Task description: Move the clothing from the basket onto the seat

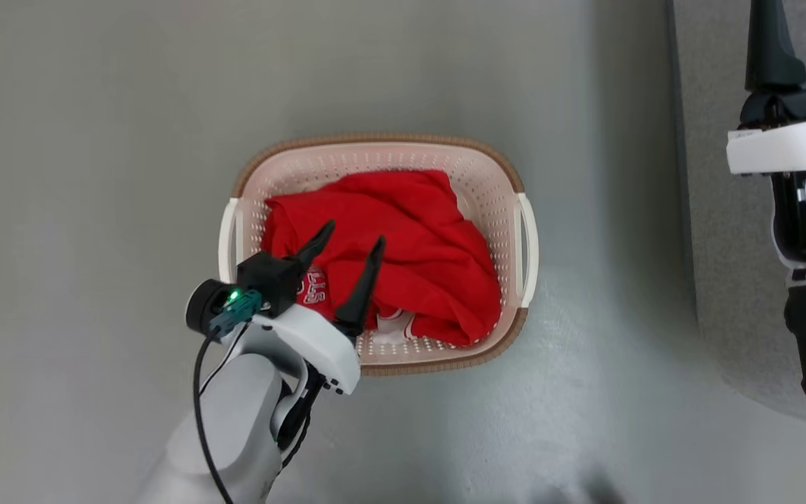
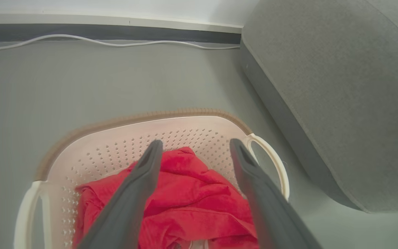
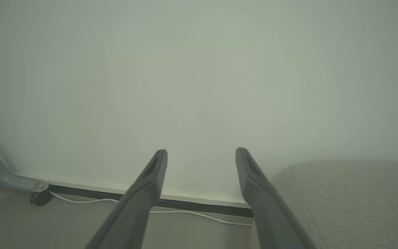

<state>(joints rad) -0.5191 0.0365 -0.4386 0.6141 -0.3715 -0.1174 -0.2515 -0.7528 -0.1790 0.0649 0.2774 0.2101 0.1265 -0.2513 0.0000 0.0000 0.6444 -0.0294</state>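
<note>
Left gripper (image 1: 355, 232) spread over clothing (image 1: 417, 238) in basket (image 1: 375, 138); right gripper (image 3: 201, 151) spread too. Fabric probably soft, light: pinch a raised fold.

Left gripper (image 2: 195, 147), fingers spread, hangs above red clothing (image 2: 199, 204) in the basket (image 2: 123, 152).

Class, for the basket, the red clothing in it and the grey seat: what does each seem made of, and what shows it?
Basket: likely moulded plastic, smooth cream walls punched with regular holes.
Clothing: soft matt fabric, lying in loose folds and creases.
Seat: seemingly woven upholstery cloth, with a fine grainy texture and a stitched seam.
</note>
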